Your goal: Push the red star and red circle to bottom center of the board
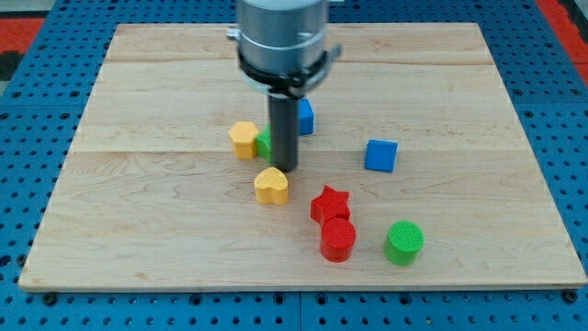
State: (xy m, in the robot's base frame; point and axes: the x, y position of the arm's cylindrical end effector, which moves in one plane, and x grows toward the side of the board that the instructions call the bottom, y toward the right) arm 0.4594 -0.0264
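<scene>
While my tip [286, 168] nears yellow heart [271, 186], board [138, 230].

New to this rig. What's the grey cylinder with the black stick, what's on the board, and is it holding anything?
There is one picture, from a single camera looking down at a slant onto a wooden board lying on a blue pegboard.

The grey cylinder at the view's top is the end of a robot arm. It has no gripper, only a straight dark rod. My tip, the rod's lower end, slides over the board and shoves blocks, so nothing is held.

On the board: a yellow block and a green block just left of the rod, the green one partly hidden; a blue block behind the rod; a blue cube to the right; a yellow heart just below my tip.

Lower down sit the red star and the red circle, touching, with a green cylinder to their right.
</scene>
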